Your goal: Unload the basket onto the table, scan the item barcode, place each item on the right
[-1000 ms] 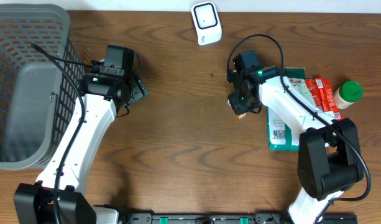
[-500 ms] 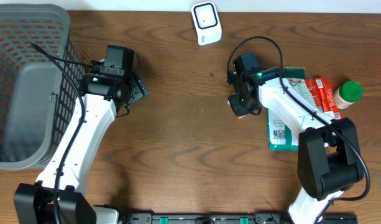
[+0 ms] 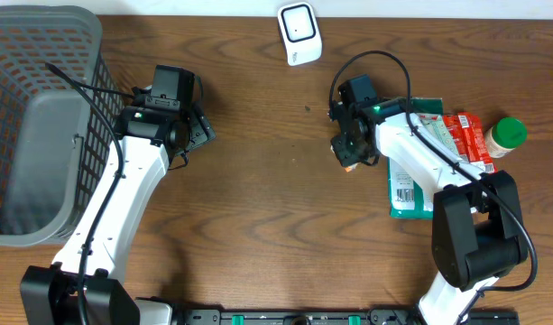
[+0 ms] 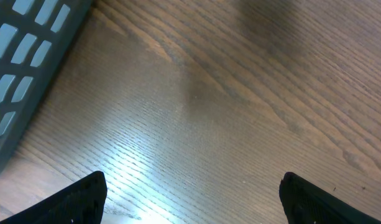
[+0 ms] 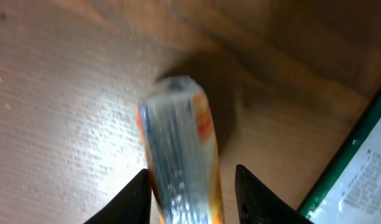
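Right claw (image 5: 190,180): my jaws are part-closed around the orange packet (image 5: 178,143), about to grip it by one end so its barcode can face the scanner (image 3: 299,33), top centre. Left claw (image 4: 191,190): wide open, empty, parked clear.

Grey mesh basket (image 3: 23,54) far left, green-lidded jar (image 3: 508,135) far right
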